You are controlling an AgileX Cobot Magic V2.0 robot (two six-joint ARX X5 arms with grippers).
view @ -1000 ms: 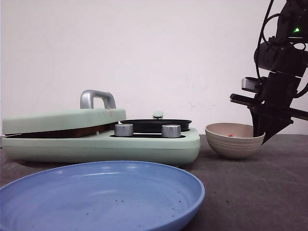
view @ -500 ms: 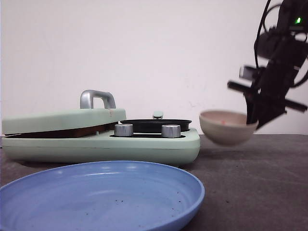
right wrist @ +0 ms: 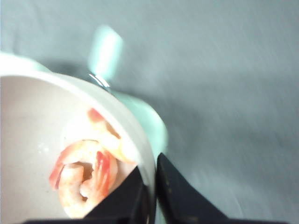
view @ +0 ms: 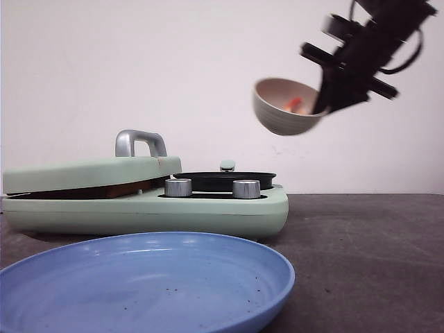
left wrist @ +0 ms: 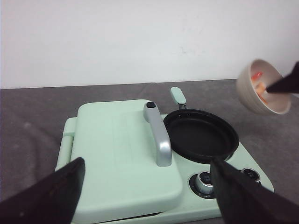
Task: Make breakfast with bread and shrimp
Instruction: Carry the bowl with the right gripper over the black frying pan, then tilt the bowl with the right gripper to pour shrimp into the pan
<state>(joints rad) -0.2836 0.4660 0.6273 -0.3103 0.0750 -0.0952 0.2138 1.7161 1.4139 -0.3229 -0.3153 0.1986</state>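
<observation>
**Tip the shrimp into the black pan**

Your right gripper (view: 331, 94) pinches the rim of the beige bowl (view: 283, 109), one finger inside the wall and one outside, and holds it in the air, tilted, above and to the right of the black pan (left wrist: 201, 135). The shrimp (right wrist: 88, 175) lies against the lower inner wall. Carry the bowl over the pan's middle before you tilt further, and pour slowly so nothing lands on the silver knobs (view: 247, 189). Your left gripper (left wrist: 147, 191) hangs open above the mint-green cooker (view: 208, 208), holding nothing. The closed lid (left wrist: 124, 158) hides any bread.
</observation>
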